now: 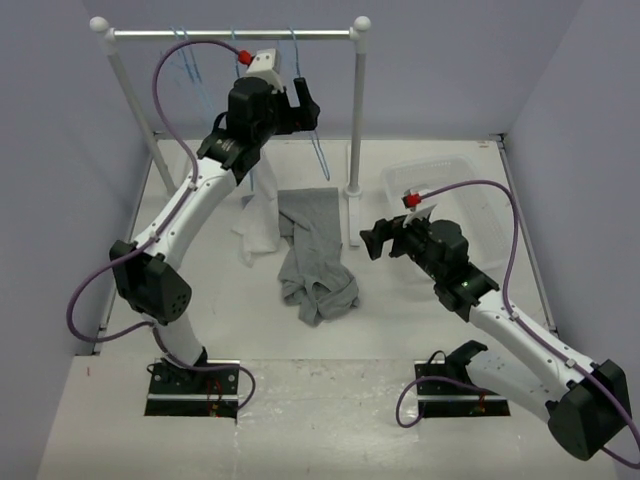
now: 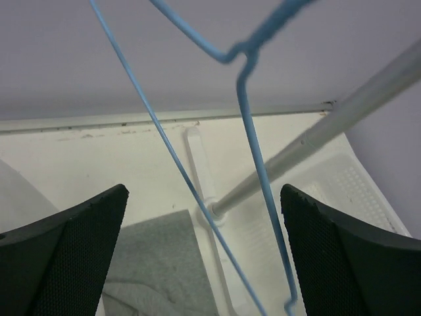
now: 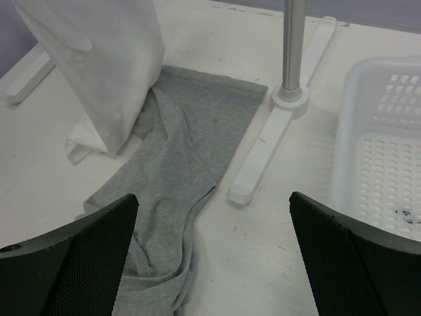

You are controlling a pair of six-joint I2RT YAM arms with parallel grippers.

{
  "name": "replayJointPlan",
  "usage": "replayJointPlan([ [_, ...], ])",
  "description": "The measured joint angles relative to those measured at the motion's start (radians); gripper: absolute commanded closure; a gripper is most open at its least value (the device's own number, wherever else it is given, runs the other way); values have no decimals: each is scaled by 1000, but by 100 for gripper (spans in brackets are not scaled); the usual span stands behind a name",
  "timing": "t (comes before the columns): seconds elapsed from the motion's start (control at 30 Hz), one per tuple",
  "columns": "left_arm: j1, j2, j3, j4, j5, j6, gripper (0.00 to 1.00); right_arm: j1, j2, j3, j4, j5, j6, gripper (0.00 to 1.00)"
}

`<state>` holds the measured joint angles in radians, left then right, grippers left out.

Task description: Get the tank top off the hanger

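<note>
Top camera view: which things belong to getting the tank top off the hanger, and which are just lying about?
Job: grey tank top, blue hanger, open left claw at the hanger.
Lying about: white cloth, plastic basket, clothes rail.

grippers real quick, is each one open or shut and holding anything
Left gripper: open, the blue hanger wire passing between its fingers, not gripped.
Right gripper: open, empty, to the right of the grey tank top.
</note>
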<state>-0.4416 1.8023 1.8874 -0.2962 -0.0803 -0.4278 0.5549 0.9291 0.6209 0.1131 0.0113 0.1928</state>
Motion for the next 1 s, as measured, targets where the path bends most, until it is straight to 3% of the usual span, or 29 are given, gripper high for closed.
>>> replayJointPlan([
  [0.23, -82, -300, -283, 7, 23, 1, 0, 49, 107, 46, 0, -43, -27, 1],
  [0.57, -167, -669, -673, -61, 104, 0, 0, 209, 554, 252, 7, -29, -14, 1],
  [0.8, -214, -850, -770, -155, 138, 1, 0, 253, 851, 436, 2, 32, 24, 1],
  [1.0, -214, -917, -776, -171, 161, 1, 0, 258, 977, 502, -60, 108, 65, 1],
])
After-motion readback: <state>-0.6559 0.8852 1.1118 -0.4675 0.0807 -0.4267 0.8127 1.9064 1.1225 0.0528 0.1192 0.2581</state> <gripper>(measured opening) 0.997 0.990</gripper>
